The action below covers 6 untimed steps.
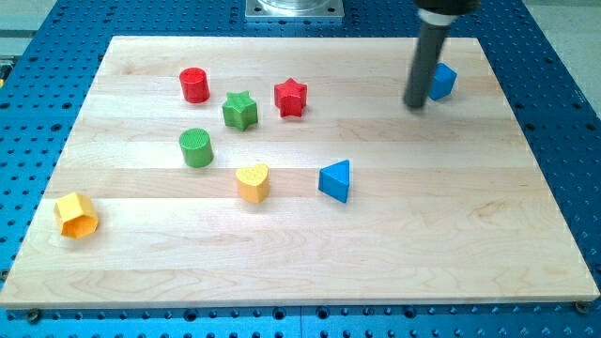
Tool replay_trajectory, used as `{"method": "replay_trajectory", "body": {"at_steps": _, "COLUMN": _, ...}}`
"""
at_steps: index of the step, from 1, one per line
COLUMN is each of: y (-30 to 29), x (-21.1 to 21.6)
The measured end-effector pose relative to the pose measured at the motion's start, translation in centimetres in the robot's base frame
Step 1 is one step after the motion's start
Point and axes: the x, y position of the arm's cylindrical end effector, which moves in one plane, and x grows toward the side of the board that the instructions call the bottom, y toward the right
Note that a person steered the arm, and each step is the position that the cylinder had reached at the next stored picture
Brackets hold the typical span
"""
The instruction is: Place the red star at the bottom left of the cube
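The red star (pixel 291 97) lies on the wooden board at upper middle, just right of a green star (pixel 240 110). The blue cube (pixel 442 82) sits at the upper right, partly hidden by my rod. My tip (pixel 416 104) rests on the board just left of the cube, touching or nearly touching it. The red star is far to the left of the tip and the cube.
A red cylinder (pixel 194 84) is at upper left, a green cylinder (pixel 196 147) below it. A yellow heart (pixel 253 181) and a blue triangle (pixel 335 180) lie mid-board. A yellow hexagon (pixel 76 215) sits near the left edge. The wooden board (pixel 394 263) rests on a blue perforated table.
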Motion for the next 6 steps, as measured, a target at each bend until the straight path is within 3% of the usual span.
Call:
{"method": "replay_trajectory", "body": {"at_steps": 1, "y": 3.9, "x": -3.9}}
{"method": "replay_trajectory", "body": {"at_steps": 2, "y": 3.7, "x": -8.7}}
{"method": "replay_trajectory", "body": {"at_steps": 3, "y": 3.3, "x": -8.2}}
{"method": "replay_trajectory", "body": {"at_steps": 4, "y": -3.6, "x": 0.6}}
{"method": "replay_trajectory", "body": {"at_steps": 5, "y": -16.4, "x": 6.8}}
{"method": "replay_trajectory", "body": {"at_steps": 6, "y": -21.6, "x": 3.7}}
